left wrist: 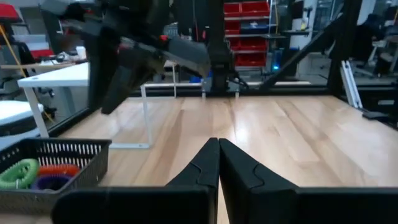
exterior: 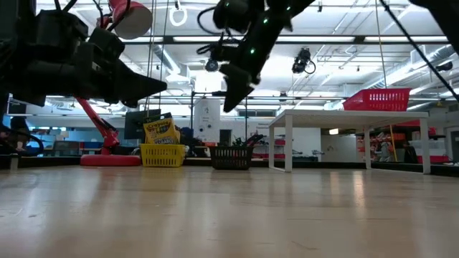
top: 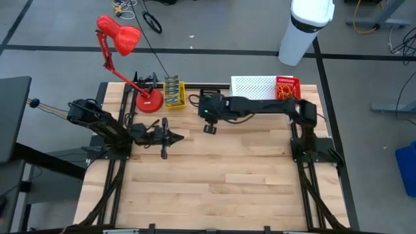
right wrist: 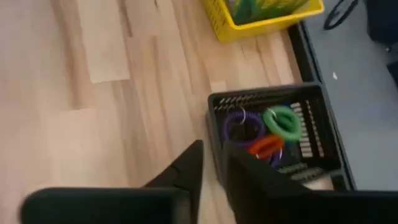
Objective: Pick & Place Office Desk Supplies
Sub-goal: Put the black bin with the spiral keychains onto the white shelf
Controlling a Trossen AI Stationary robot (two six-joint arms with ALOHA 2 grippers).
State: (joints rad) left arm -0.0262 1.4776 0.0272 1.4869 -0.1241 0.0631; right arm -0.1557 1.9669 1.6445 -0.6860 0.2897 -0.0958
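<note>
Green, purple and orange loops (right wrist: 267,134) lie in a small black basket (right wrist: 323,124) at the table's far edge. Beside it stands a yellow basket (top: 174,96) with upright crayon boxes (exterior: 159,131). Red rubber bands fill a red basket (top: 288,88) on the white riser (top: 253,86). My right gripper (right wrist: 214,171) hangs in the air just near of the black basket, slanting down, its fingers a little apart with nothing between them. My left gripper (left wrist: 219,162) is shut and empty, level above the table's left part (top: 174,136).
A red desk lamp (top: 120,39) stands on its round base (top: 149,102) left of the yellow basket. The right arm (top: 260,107) stretches across the far half of the table. Bare wood (top: 214,182) fills the middle and near part.
</note>
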